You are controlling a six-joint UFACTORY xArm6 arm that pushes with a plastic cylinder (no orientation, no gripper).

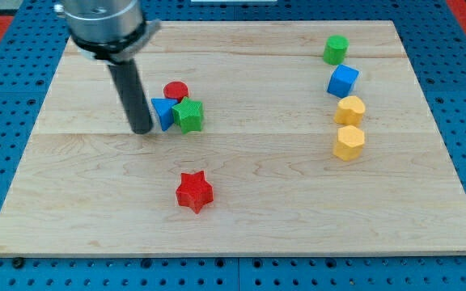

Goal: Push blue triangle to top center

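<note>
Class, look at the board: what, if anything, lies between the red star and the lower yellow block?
Nothing. In the camera view, only bare wood lies between the red star and the lower yellow block.

— Arm, item one? 
— Grey cylindrical wrist housing (103,24), view's upper left, carrying a straight dark rod (129,89), upright.
— Rod end?
— My tip (141,129), down on the surface.
</note>
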